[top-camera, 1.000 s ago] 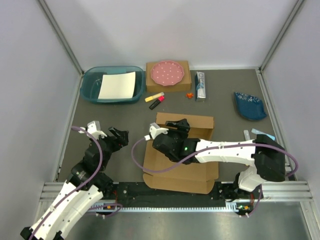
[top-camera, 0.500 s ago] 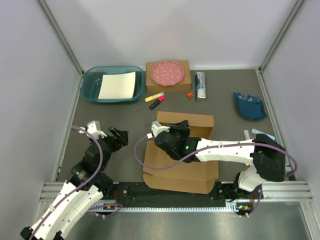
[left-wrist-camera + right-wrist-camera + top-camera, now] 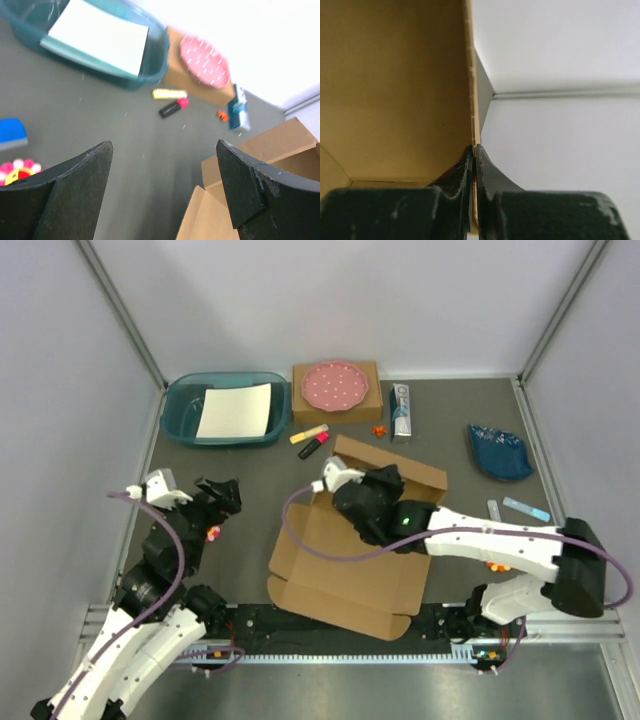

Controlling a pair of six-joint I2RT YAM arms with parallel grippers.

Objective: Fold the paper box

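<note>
Set high above and behind the robot, the overhead camera looks down on the whole bench (image 3: 250,475), with the near edge at the bottom of the frame. The left wrist camera peers low between its spread left jaws across the same bench. It shares the tub (image 3: 176,412), the plate (image 3: 335,386) and, at lower right, a corner of the paper box (image 3: 340,565). The right wrist camera sits tight against that box. Cardboard fills its left half and the wall (image 3: 560,50) its right.
</note>
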